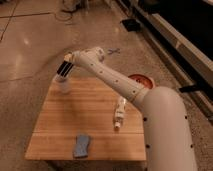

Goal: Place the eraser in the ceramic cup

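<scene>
Gripper (pixel 67 64) of mine hangs over the far left corner of the wooden table (pixel 95 117), at about ten o'clock from the table's middle, with its fingers closed on the eraser (pixel 64 69). My white arm (pixel 112 75) reaches across from the four o'clock side. An orange-red bowl (pixel 141 80) sits at two o'clock by the table's far right edge. A white tube-shaped bottle (pixel 119 113) lies at four o'clock. A blue sponge-like block (pixel 81 145) lies near the front edge at six o'clock. The black striped eraser hangs tilted, its lower end just above the small white ceramic cup (pixel 63 86) at ten o'clock. I judge the eraser light, stiff and easy to grip by its long flat sides. The cup looks glossy, breakable and easily tipped.
</scene>
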Action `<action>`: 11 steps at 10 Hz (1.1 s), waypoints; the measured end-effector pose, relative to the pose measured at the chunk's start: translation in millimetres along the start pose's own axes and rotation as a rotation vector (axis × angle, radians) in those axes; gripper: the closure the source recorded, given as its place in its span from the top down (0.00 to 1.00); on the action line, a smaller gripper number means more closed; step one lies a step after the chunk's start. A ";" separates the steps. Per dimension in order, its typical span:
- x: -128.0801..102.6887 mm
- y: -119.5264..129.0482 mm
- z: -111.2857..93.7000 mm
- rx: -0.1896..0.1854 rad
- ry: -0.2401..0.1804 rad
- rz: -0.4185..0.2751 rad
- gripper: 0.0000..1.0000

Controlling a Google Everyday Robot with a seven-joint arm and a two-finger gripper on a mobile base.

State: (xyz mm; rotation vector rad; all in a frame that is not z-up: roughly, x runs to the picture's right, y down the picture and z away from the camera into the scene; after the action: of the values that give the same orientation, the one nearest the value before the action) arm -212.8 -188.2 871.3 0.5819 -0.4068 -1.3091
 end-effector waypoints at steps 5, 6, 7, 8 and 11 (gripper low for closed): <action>-10.5 -0.3 11.3 -0.013 0.025 -0.076 0.06; -13.3 2.6 13.1 -0.019 0.029 -0.085 0.16; -15.5 3.8 14.2 -0.023 0.031 -0.089 0.24; -20.8 4.3 16.0 -0.025 0.031 -0.093 0.38; -31.5 1.8 17.4 -0.021 0.028 -0.089 0.68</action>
State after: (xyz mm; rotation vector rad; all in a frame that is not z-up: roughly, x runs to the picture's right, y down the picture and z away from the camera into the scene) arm -228.6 -160.2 887.6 0.6055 -0.3473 -1.3876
